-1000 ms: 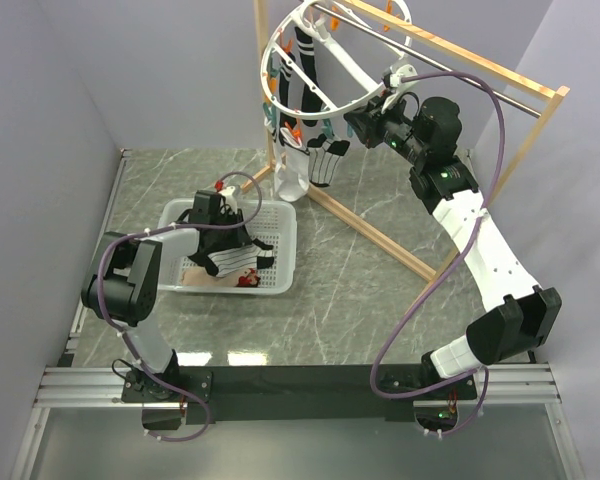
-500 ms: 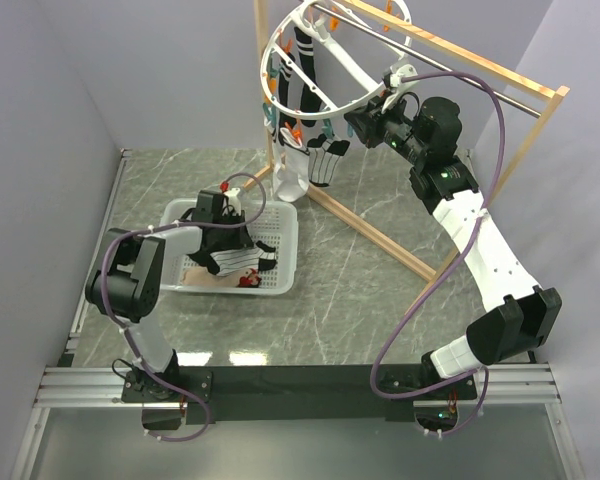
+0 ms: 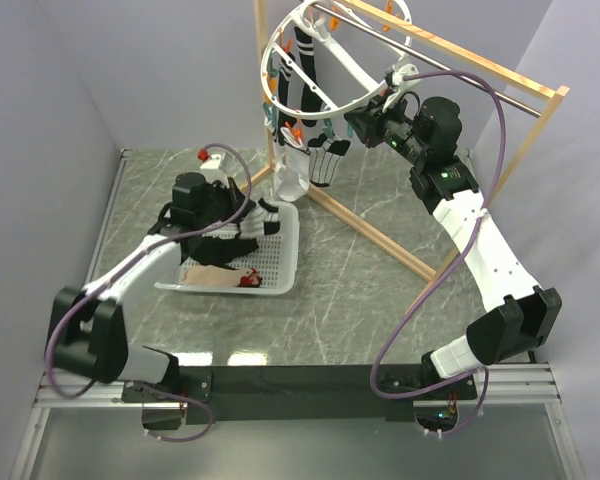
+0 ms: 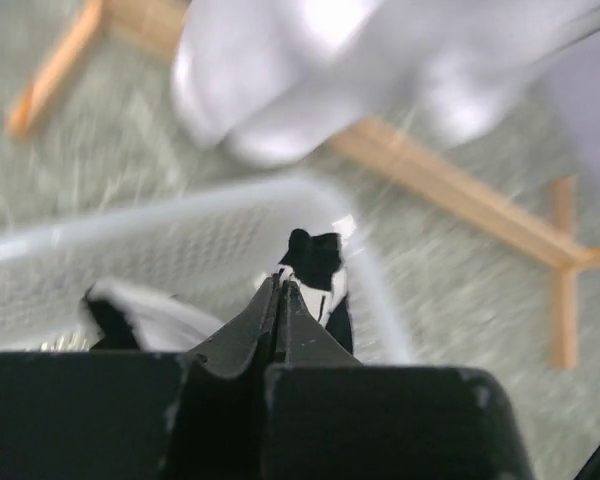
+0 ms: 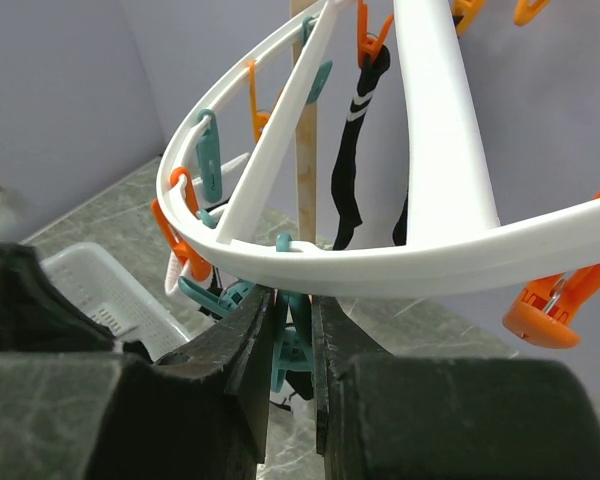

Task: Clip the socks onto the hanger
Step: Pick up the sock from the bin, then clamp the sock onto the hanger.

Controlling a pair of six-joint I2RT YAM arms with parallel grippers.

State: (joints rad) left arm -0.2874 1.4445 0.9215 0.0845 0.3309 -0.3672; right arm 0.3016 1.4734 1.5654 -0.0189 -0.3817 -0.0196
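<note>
Black-and-white sock is now pinched by closed left jaws, raised over the basket; teal clip under the hanger is gripped by right jaws; clipping can follow.

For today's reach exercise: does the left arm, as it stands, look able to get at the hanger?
Probably yes. The left claw, shut on a sock, sits over the basket's far right corner, near the hanger; only the frame's post and a hanging white sock are close by.

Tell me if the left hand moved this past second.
Yes: the left hand rose almost straight up out of the basket, nearer the wooden post.
</note>
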